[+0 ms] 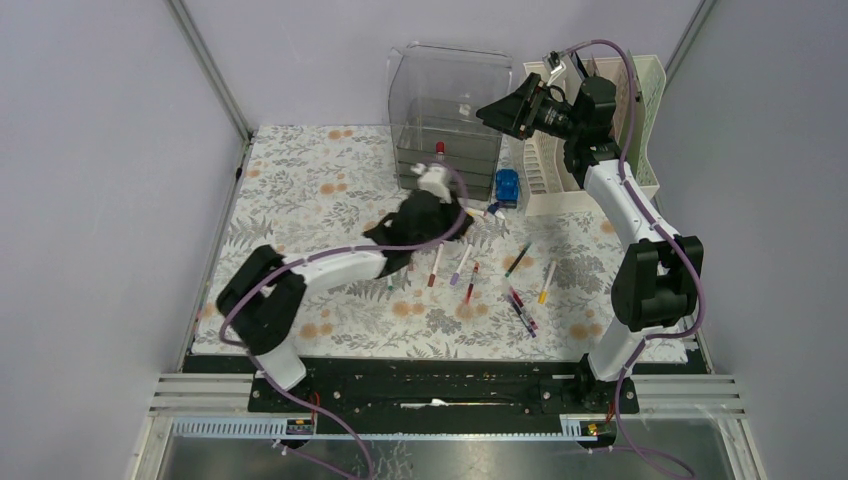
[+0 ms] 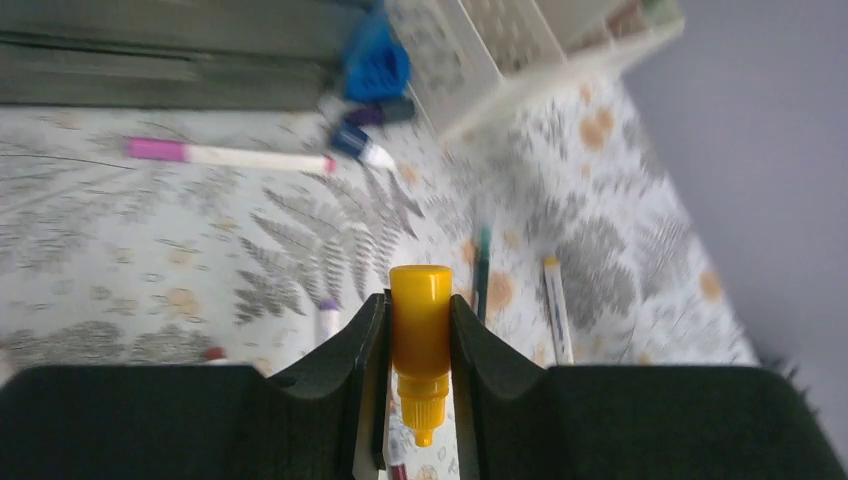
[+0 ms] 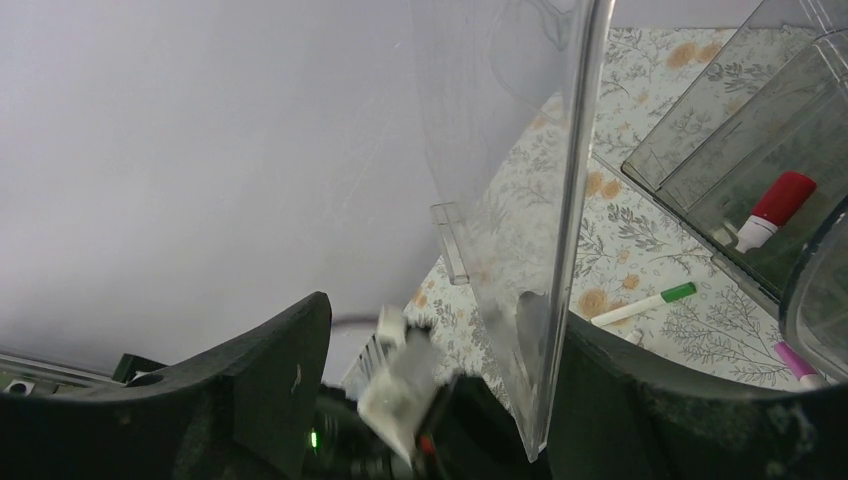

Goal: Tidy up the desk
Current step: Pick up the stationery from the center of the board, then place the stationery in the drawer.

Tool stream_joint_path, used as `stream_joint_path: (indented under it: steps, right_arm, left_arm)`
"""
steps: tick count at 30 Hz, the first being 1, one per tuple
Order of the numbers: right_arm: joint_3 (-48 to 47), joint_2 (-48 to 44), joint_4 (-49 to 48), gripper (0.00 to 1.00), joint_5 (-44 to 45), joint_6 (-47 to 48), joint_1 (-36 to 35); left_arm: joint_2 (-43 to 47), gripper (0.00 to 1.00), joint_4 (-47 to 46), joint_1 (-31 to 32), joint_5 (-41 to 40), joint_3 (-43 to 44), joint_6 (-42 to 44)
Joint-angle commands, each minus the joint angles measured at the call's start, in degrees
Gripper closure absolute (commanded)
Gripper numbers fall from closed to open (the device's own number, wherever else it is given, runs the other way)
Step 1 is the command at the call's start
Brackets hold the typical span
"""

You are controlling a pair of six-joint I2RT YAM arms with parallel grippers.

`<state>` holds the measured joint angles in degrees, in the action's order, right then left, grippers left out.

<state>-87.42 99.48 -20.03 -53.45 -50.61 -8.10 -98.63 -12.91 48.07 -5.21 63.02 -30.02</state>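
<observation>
Left gripper (image 2: 418,298): pinches a short yellow bottle (image 2: 421,345) between both jaws. Holds it upright in the wrist frame, blunt end up, narrow tip down toward the lens. Hangs over the middle of the desk (image 1: 300,190), above a scatter of loose pens (image 1: 470,272).

Desk: fills the centre of the top frame, long axis running left to right. Shows a black rail (image 1: 430,385) along its lower edge, far edge toward the top against the grey wall. Carries a clear organizer (image 1: 445,110) at upper centre, a white rack (image 1: 560,185) to the right of that, and a small blue thing (image 1: 507,187) between the two.

Left arm: rises from the lower left, folds at the elbow, reaches right and up to frame centre.

Right arm: climbs from the lower right, bends near the right edge, stretches to the upper centre, wrist turned left at the organizer.

Right gripper (image 3: 440,330): stands spread wide around a clear panel (image 3: 520,200) of the organizer, close by one jaw, possibly touching it; hard to tell. Looks past it to a red-capped marker (image 3: 775,205) in a smoky drawer (image 3: 720,150).
</observation>
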Motion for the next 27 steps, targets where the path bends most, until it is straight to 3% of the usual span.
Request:
stream_joint_path:
  steps: [1,6,9,17,27]
  right_arm:
    - [-0.25,-2.77,-3.87,0.24,-1.30,-1.11,0.19]
    - [-0.31,-2.72,-3.87,0.24,-1.31,-1.14,0.19]
    - [-0.28,-2.76,-3.87,0.24,-1.21,-1.12,0.18]
    - [-0.76,-2.46,-3.88,0.24,-1.13,-1.33,0.18]
    - [-0.53,-2.90,-3.97,0.24,-1.13,-1.33,0.19]
  left_arm:
    - [6.08,1.00,-22.78,-8.39,9.03,-11.40,-17.21]
    - [10.25,1.00,-31.30,-15.93,1.56,-20.02,-33.43]
    - [10.96,1.00,-31.90,-17.98,-5.09,-21.03,-42.99]
    - [2.74,1.00,-35.85,-20.39,-7.99,-10.89,-57.38]
    - [-13.40,1.00,-39.85,-22.81,-4.20,5.62,-64.88]
